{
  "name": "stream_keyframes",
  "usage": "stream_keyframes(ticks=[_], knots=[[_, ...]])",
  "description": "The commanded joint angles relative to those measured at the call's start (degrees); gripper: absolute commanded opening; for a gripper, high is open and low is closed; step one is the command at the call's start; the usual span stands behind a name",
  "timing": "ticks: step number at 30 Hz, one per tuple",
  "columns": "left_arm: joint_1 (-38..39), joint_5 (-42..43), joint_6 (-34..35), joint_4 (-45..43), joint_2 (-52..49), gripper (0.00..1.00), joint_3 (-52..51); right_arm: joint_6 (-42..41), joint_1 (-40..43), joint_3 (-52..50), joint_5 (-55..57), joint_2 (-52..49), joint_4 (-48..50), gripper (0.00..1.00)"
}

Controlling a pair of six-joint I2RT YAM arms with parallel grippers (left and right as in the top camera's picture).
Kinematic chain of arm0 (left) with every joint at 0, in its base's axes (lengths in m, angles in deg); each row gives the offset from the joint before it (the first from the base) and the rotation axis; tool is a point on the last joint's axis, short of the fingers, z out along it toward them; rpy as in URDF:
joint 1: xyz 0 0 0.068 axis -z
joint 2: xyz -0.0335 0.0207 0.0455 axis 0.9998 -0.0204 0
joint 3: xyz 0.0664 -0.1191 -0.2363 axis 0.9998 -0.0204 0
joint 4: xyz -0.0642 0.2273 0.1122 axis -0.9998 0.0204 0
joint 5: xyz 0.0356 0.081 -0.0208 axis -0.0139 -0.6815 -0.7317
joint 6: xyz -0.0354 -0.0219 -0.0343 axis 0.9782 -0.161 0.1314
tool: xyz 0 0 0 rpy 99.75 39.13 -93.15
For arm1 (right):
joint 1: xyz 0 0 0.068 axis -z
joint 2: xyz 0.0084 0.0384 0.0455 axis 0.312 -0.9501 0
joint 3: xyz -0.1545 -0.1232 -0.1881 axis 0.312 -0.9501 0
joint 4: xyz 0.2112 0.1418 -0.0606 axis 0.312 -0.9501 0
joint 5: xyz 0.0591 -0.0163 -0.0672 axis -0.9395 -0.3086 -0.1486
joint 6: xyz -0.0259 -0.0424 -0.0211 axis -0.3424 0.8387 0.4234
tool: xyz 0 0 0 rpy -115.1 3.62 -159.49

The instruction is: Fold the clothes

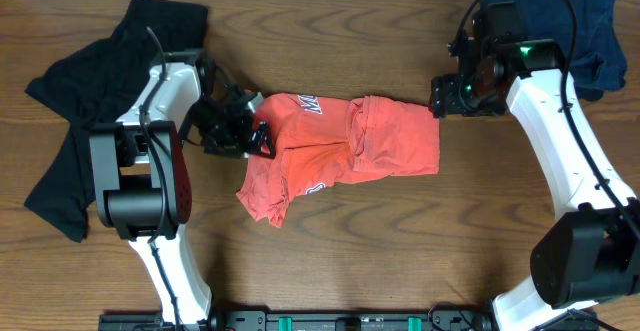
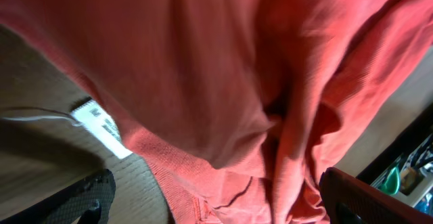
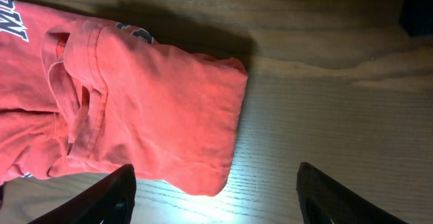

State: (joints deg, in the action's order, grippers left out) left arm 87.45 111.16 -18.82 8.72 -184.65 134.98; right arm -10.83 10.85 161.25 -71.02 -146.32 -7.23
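Shirt point(image 1: 340, 151) lies centred on the bench point(image 1: 400, 251), roughly folded but rumpled. We find left fingers point(image 2: 88, 200) spread wide over its edge, right fingers point(image 3: 338, 197) apart and empty. Black garment point(image 1: 70, 161) and navy garment point(image 1: 590, 31) await folding.

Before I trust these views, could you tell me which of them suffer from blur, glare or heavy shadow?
Overhead: evenly lit and sharp across the table. Left wrist: the red shirt fills the frame, too close and soft. Right wrist: sharp, but glare whitens the wood by the shirt's near corner, and a dark shadow lies along its far edge.
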Motion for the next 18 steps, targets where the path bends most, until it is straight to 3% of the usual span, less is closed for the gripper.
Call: stream_keyframes(ticks=[1, 13, 15, 18], knots=[[-0.13, 1.14, -1.66, -0.70, -0.61, 0.98, -2.12, 0.79, 0.31, 1.01, 0.39, -0.15, -0.07, 0.74], [1.97, 8.68, -1.62, -9.60, -0.70, 0.99, -6.56, 0.79, 0.31, 1.01, 0.37, -0.15, -0.26, 0.74], [2.67, 8.68, -1.62, -11.19, -0.70, 0.92, -7.63, 0.79, 0.31, 1.01, 0.37, -0.15, -0.28, 0.74], [3.15, 8.68, -1.57, -13.03, -0.70, 0.68, -8.26, 0.79, 0.31, 1.01, 0.37, -0.15, -0.11, 0.74]])
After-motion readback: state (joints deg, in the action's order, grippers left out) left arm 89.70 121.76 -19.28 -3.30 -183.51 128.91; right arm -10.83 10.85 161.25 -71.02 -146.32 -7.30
